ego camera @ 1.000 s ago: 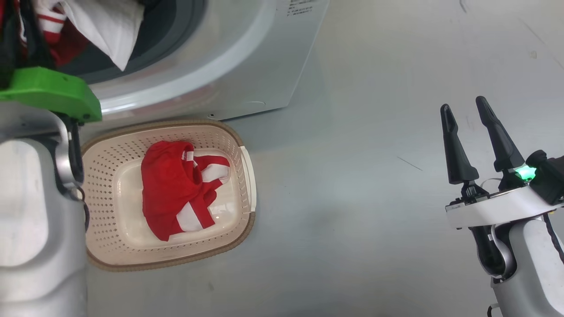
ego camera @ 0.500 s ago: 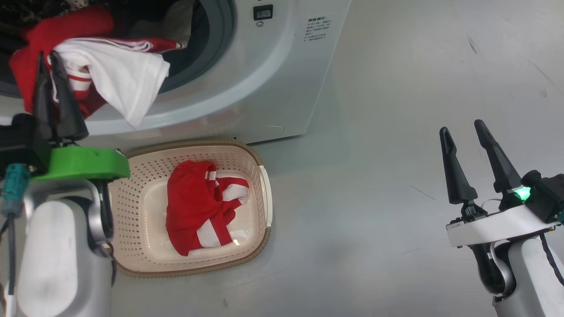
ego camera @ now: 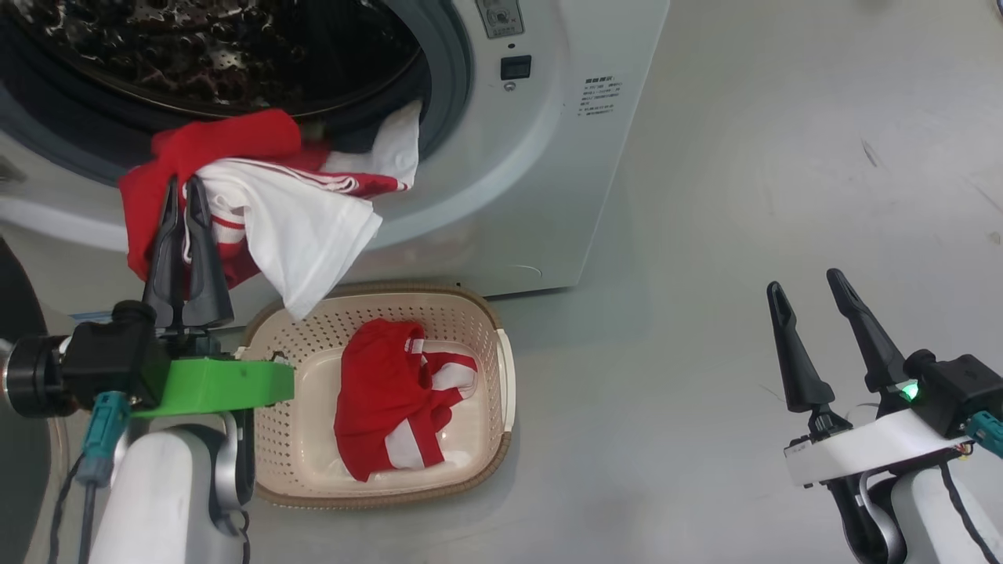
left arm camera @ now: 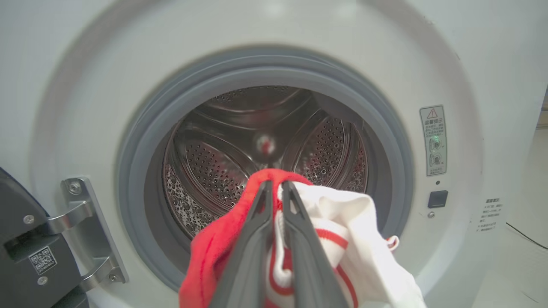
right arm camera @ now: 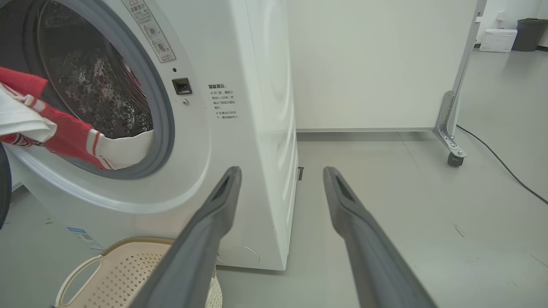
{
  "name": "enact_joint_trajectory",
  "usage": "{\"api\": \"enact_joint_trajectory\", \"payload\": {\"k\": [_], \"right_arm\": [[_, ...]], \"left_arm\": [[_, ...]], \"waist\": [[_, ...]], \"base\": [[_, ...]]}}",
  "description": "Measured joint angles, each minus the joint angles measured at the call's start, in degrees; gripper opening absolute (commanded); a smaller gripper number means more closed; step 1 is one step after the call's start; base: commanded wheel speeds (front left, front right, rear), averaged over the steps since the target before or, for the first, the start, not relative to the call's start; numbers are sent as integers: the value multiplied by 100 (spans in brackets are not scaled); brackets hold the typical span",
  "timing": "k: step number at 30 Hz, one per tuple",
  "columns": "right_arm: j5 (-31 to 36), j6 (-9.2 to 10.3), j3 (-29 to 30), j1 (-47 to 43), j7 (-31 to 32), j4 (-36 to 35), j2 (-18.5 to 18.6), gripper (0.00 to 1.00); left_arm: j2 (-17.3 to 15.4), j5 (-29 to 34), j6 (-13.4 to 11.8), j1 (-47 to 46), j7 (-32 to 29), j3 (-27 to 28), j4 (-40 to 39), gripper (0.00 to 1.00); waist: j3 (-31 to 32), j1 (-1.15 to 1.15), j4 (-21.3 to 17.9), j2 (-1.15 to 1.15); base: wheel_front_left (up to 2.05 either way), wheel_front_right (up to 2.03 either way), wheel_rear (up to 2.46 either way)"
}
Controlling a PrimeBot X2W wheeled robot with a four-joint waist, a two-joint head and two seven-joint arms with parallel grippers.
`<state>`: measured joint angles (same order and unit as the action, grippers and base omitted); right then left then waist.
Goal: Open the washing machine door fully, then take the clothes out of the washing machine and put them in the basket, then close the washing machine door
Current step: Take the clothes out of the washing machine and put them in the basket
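The washing machine point(ego camera: 548, 157) stands open, its steel drum point(left arm camera: 239, 141) bare inside. My left gripper point(ego camera: 184, 188) is shut on red and white clothes point(ego camera: 298, 219) that hang out over the drum's lower lip, above the basket's far edge. One end of the cloth still lies on the grey ring. In the left wrist view the closed fingers point(left arm camera: 257, 239) pinch that cloth point(left arm camera: 359, 222). The cream basket point(ego camera: 290, 439) sits on the floor below the drum with a red and white garment point(ego camera: 376, 392) in it. My right gripper point(ego camera: 803, 280) is open and holds nothing, well right of the machine. The door point(left arm camera: 25, 256) swings out at the left.
Grey floor point(ego camera: 705, 235) spreads to the right of the machine and basket. In the right wrist view a white partition on a castor foot point(right arm camera: 449, 145) stands behind, with a cable point(right arm camera: 505, 167) on the floor and a dark bin point(right arm camera: 528, 32) far back.
The head camera has shifted, showing more of the drum. My left gripper has drawn back from the drum with the clothes, so more cloth hangs outside. The right gripper stays open.
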<state>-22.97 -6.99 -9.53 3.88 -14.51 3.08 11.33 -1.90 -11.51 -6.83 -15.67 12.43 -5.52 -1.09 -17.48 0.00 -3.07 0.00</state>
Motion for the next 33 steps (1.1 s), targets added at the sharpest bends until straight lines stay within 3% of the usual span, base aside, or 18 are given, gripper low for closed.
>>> {"api": "enact_joint_trajectory", "payload": {"k": [15,33], "right_arm": [[101,0,-109,-356,0,0,-31,100],[142,0,-193,-436,0,-287,49,100]], "left_arm": [[-7,-308,0,660,82,-223,-636,0],[-30,-772,0,1227,75,-727,-149,0]], "waist": [[444,0,263,0],[79,0,201,0]], "base": [[0,0,0],[0,0,0]]}}
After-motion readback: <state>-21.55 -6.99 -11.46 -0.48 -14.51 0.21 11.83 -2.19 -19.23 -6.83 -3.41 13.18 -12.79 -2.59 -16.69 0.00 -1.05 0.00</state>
